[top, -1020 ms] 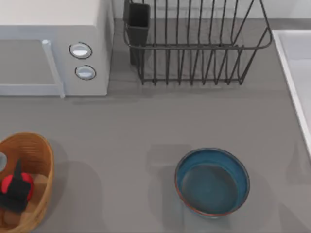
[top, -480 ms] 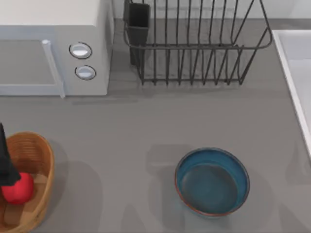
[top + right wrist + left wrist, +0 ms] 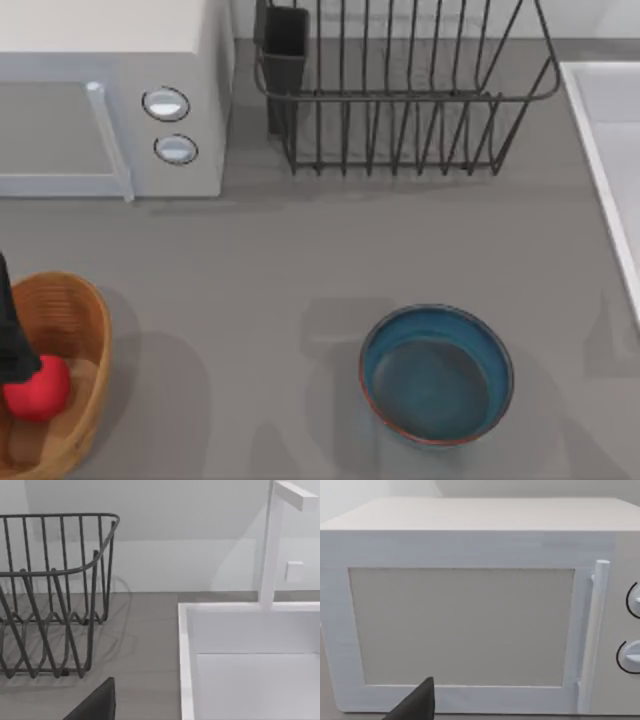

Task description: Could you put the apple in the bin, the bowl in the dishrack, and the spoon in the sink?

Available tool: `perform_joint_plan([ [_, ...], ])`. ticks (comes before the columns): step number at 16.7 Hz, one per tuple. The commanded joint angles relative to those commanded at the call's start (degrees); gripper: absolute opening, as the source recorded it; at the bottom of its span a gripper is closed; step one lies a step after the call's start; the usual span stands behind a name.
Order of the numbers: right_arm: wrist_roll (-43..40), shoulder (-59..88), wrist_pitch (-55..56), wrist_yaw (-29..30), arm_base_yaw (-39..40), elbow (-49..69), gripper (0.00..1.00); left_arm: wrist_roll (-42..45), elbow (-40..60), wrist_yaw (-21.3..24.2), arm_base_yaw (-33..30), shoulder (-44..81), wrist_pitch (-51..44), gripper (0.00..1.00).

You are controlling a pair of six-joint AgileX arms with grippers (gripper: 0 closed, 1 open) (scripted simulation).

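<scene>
apple point(image 3: 38, 388): showing plain bright red
bin point(image 3: 75, 310): tan-orange weave
bowl point(image 3: 437, 373): teal-blue, reddish-brown rim
dishrack point(image 3: 400, 95): black wire
microwave point(image 3: 110, 90): white
counter point(image 3: 300, 260): grey

Plenty of open table point(image 3: 300, 260) is sitting between the microwave point(image 3: 110, 100), the dishrack point(image 3: 400, 100) and the bowl point(image 3: 437, 373). The left gripper point(image 3: 12, 330) is crowding the bin point(image 3: 85, 330) (apple point(image 3: 38, 388) inside), and the sink point(image 3: 605, 140) rim is walling off the right.

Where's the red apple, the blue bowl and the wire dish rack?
Small bright-red apple point(image 3: 38, 390): top view, its rounded top.
Round dark teal-blue bowl point(image 3: 437, 374): top view, inside bottom.
Black wire dishrack point(image 3: 400, 97): top view, front rail.
</scene>
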Motion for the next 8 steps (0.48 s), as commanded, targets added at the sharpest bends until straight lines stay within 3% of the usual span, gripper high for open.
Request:
perform_joint_plan([
  [8,12.5,34.9,-25.0,-0.3,12.2,26.9,1.0,0.0,0.0,0.0,0.0,0.0,0.0,1.0],
])
